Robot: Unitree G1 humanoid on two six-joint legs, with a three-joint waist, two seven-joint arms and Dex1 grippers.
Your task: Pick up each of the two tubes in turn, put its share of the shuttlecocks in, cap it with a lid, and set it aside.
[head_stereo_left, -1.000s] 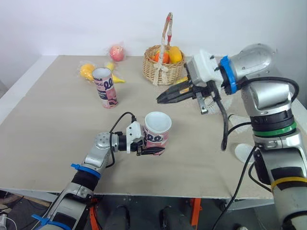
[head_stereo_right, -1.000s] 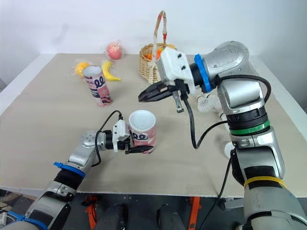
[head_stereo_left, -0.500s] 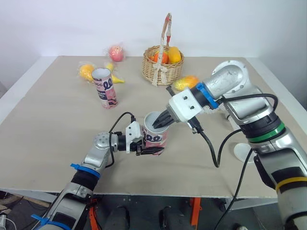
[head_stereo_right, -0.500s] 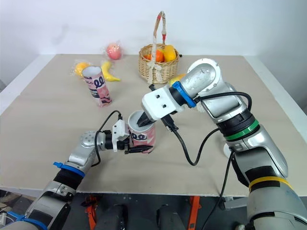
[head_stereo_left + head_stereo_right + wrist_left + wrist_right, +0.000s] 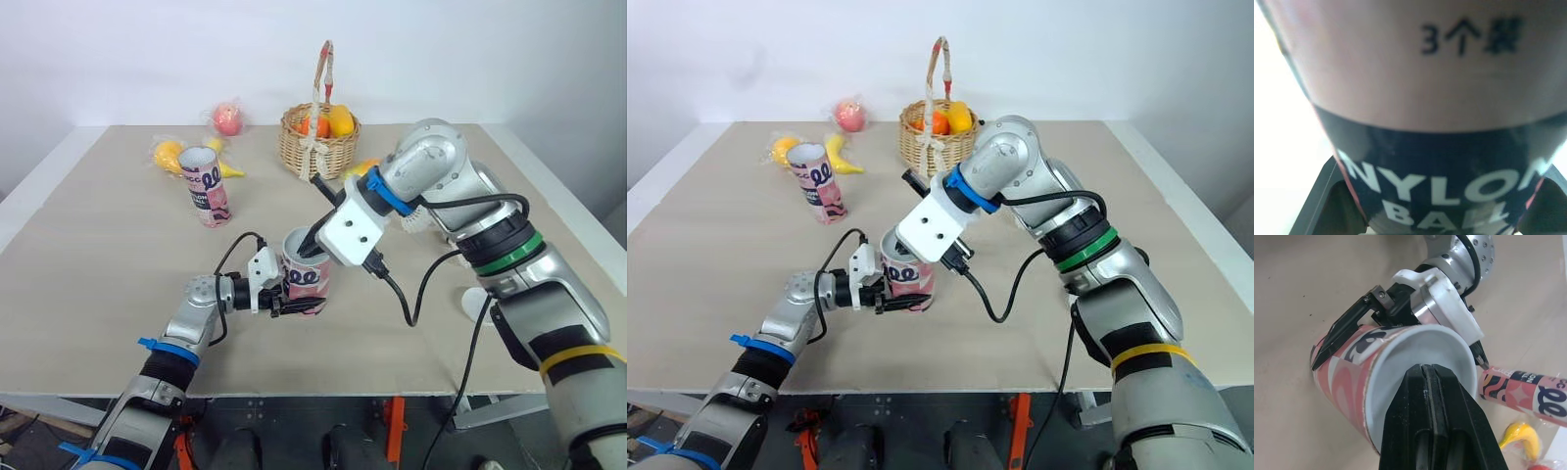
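Left pincer is clamping the near tube low on its body, holding it close to the table's front edge, about mid-width. Right pincer is reaching in from the right-edge side, fingers pressed together, tip sitting just inside the tube's open mouth. Nothing is showing between them. Tube's long axis is running near upright, mouth tipping toward the right pincer, so the insert path is looking lined up.

Counting, big to small:
- one table
- one basket of fruit sitting by the far edge
- two tubes, the second tube standing upright and uncapped toward the far-left corner, well apart from both pincers
- one white disc, probably a lid, lying near the right edge
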